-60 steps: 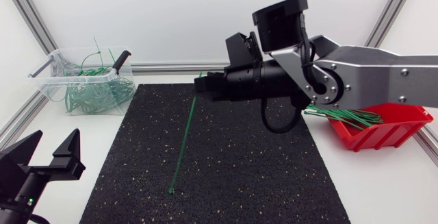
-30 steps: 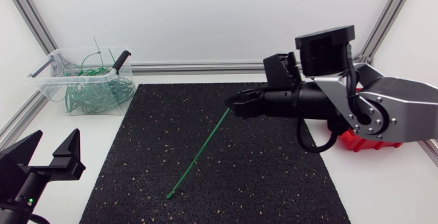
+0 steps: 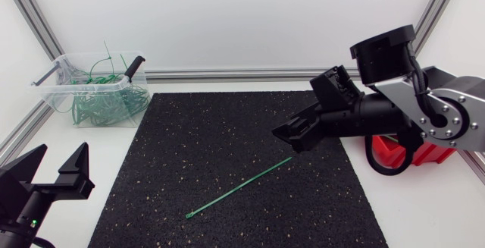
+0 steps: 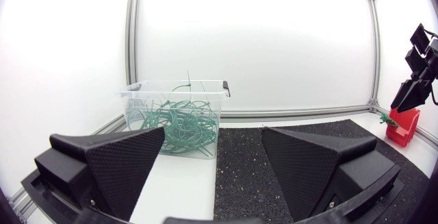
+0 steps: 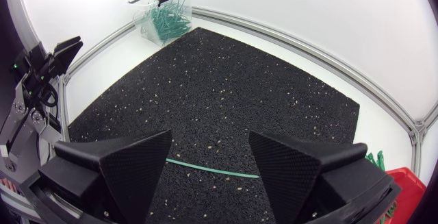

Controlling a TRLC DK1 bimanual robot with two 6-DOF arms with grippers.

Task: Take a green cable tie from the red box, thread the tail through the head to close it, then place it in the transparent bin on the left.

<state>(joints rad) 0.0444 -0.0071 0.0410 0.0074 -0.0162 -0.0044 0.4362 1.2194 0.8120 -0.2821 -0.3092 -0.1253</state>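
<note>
A straight green cable tie (image 3: 239, 187) lies flat and loose on the black mat (image 3: 227, 127), running from the mat's front middle up toward my right gripper (image 3: 294, 137). That gripper hovers open well above the tie's far end, touching nothing. In the right wrist view the cable tie (image 5: 212, 170) lies on the mat below the open right gripper (image 5: 209, 148). My left gripper (image 3: 62, 158) rests open at the near left corner, empty. The transparent bin (image 3: 95, 89) holds several green ties. My right arm hides most of the red box (image 3: 424, 154).
The transparent bin (image 4: 174, 118) stands ahead of the open left gripper (image 4: 212, 142), off the mat's left edge. The red box (image 4: 404, 125) and my right gripper (image 4: 417, 80) show far across the table. Aluminium frame rails line the table's back and sides.
My right gripper swung to the right and lower, and its fingers opened. The tie it held upright dropped and now lies flat on the mat. The left arm stayed still.
</note>
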